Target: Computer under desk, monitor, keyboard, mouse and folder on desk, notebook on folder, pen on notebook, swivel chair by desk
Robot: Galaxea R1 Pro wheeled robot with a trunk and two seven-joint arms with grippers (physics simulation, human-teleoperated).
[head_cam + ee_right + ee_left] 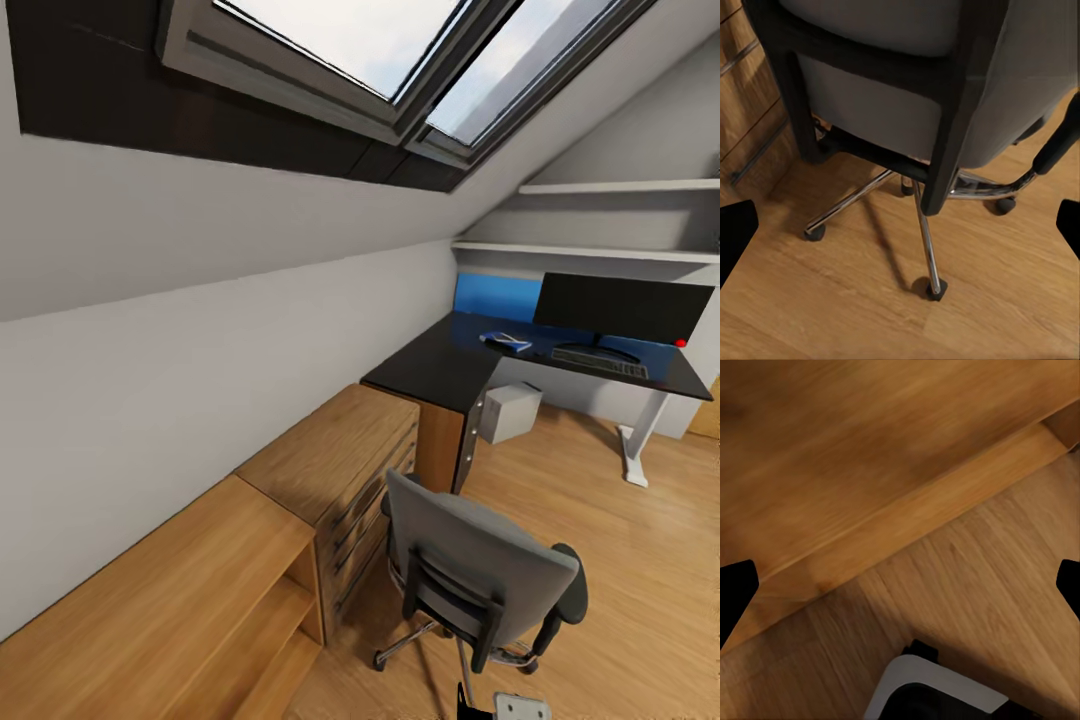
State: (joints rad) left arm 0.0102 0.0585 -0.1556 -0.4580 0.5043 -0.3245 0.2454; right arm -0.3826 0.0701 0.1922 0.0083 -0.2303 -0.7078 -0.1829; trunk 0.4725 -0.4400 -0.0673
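Observation:
The grey swivel chair [480,570] stands on the wood floor with its back toward me, and the backrest hides its seat. Far right, the black desk [440,370] carries the monitor [620,308], the keyboard [599,362] in front of it, a blue flat item [507,343] and a small red thing [681,343]. A white computer box [510,411] sits under the desk. My right gripper [900,229] is open, close behind the chair [907,90] and its wheeled base [926,247]. My left gripper [900,585] is open over the floor.
A wooden drawer unit [340,460] and a low wooden shelf [170,610] line the sloped wall on the left, close to the chair. The shelf edge [907,510] lies below the left gripper. Wall shelves [620,187] hang above the desk. Open floor [640,600] lies to the right.

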